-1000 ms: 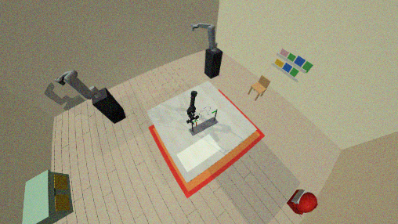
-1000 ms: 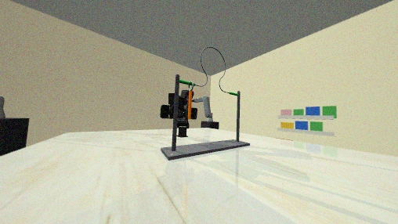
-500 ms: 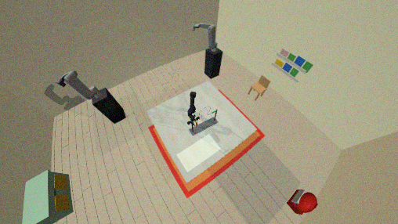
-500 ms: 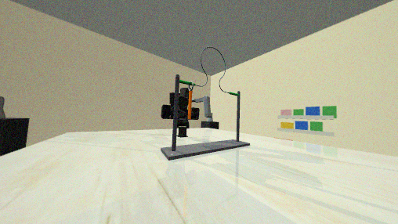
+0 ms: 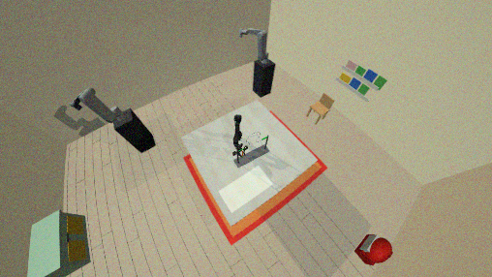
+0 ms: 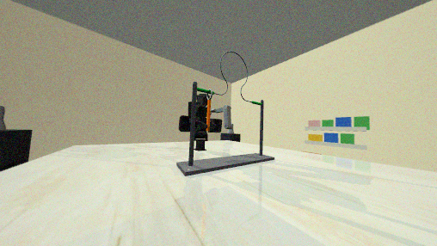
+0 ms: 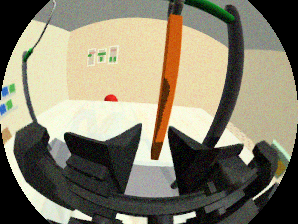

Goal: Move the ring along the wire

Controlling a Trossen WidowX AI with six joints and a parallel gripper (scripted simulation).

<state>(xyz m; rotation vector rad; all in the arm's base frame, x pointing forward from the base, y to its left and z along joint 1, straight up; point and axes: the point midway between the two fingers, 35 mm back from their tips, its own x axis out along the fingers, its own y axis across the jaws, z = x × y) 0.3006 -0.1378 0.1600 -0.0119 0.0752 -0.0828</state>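
The ring [image 6: 209, 100] hangs on the green part [image 6: 205, 90] [image 7: 202, 4] of the wire beside the near post [image 6: 193, 125] [image 7: 233, 76]. Its orange handle [image 6: 208, 113] [image 7: 169, 76] hangs straight down. My gripper [image 7: 154, 128] [image 6: 205, 124] [image 5: 238, 152] is open partway. Its two fingers stand on either side of the handle's lower end, with a small gap on each side. The thin grey wire [image 6: 234, 64] loops up and over to the green part [image 6: 255, 102] [image 7: 27, 56] at the other post [image 6: 261, 126] [image 7: 27, 96]. The stand's grey base [image 6: 224, 163] [image 5: 253, 155] lies on the table.
The white table [image 5: 203, 145] stands on a red and orange mat [image 5: 252, 223]. Two other arms on black pedestals [image 5: 263, 77] [image 5: 133, 131] stand apart from it. There is a chair [image 5: 321, 107], a wall shelf with coloured blocks [image 5: 362, 79] [image 6: 337, 129], a red object [image 5: 374, 250] and a cabinet [image 5: 53, 244].
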